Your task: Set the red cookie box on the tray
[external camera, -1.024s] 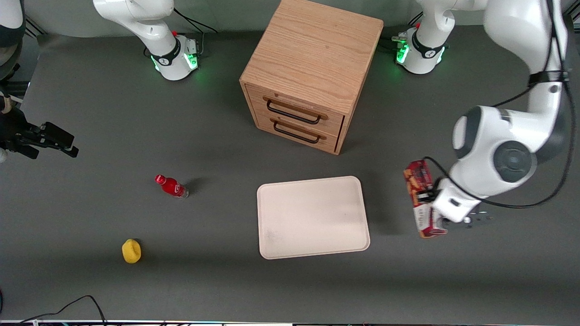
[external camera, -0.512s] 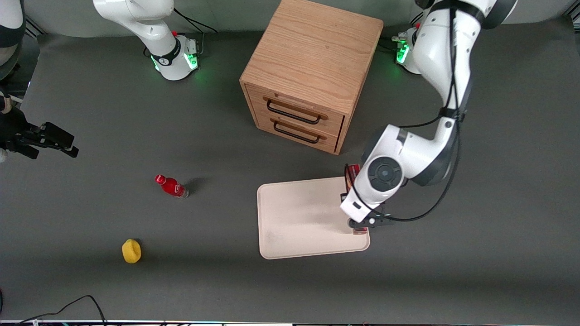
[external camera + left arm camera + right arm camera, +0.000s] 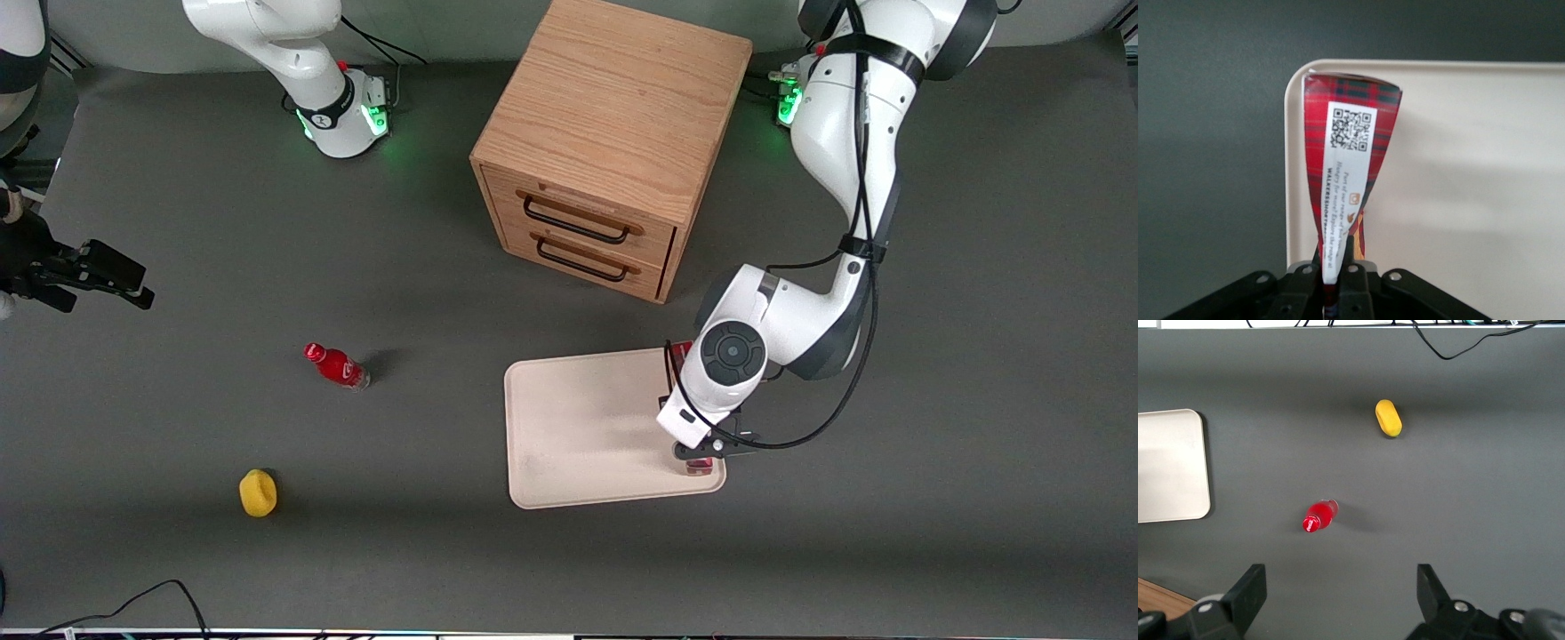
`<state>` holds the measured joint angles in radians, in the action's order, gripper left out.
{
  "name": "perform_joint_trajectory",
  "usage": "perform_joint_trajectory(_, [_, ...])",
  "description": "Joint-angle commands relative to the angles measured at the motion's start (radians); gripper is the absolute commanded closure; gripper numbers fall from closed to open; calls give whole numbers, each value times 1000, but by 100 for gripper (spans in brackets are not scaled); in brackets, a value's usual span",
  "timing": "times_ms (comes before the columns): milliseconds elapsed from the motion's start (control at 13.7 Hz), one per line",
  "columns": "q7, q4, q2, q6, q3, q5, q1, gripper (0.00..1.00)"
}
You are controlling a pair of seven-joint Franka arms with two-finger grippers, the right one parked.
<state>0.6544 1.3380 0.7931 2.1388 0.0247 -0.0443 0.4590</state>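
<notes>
The gripper (image 3: 1336, 280) is clamped tight on the red cookie box (image 3: 1346, 167) — held over the tray (image 3: 1471, 173). The tray's rounded corner sits just under the box's outer end — the wooden drawer cabinet (image 3: 605, 142) stands well apart.

Front view looks down on the table; both wrist views share the tray (image 3: 587, 427).

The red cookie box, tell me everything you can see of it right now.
The red cookie box is narrow tartan-patterned cardboard with a white label bearing a QR code and small print. The gripper is shut on its middle, holding it over the tray near a rounded corner. In the front view the arm hides most of it.
</notes>
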Motion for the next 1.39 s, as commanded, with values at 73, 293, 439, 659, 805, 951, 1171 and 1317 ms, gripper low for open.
perform_joint_trajectory(73, [38, -31, 26, 20, -8, -3, 7, 100])
perform_joint_trajectory(293, [45, -31, 26, 12, -9, -8, 1, 0])
perform_joint_trajectory(439, [42, -31, 9, -3, -9, -2, -11, 0])
perform_joint_trajectory(659, [28, -45, -59, -101, -3, 4, -69, 0])
perform_joint_trajectory(805, [-51, -51, -159, -230, -6, 11, -121, 0])
perform_joint_trajectory(951, [-223, -43, -242, -328, -8, 23, -195, 0])
perform_joint_trajectory(1171, [-341, -13, -333, -378, -15, 4, -299, 0])
perform_joint_trajectory(1317, [-471, 15, -376, -370, -15, 6, -379, 0])
